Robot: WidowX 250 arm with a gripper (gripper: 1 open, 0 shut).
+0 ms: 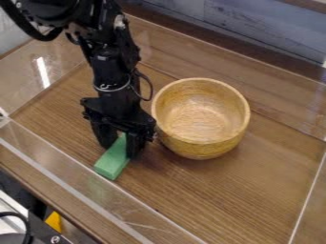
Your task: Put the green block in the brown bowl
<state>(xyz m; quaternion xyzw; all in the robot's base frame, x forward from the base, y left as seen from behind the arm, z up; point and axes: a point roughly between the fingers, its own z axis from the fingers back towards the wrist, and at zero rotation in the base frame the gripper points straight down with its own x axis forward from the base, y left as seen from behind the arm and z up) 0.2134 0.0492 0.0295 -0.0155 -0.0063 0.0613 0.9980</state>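
The black gripper points straight down at the wooden table top, with its fingers standing to either side of the upper end of the green block. The jaws are partly drawn in around that end, but whether the pads actually press the block cannot be told from this view; the block's upper end is hidden between the fingers.

The green block lies flat on the table, just beside the brown bowl, on the bowl's left and a little nearer the camera. Its long axis runs diagonally, the free end pointing away from the bowl toward the near clear wall. It is close to the bowl but does not touch it.

Above the gripper the black robot arm rises up and away from the bowl toward the top left corner of the picture.

The brown bowl stands upright on the table, its mouth open upward, with only bare wood grain showing inside. The gripper's right finger stands near the bowl's left wall, with a narrow gap between them.

A clear plastic wall runs round the table on the sides away from the bowl.
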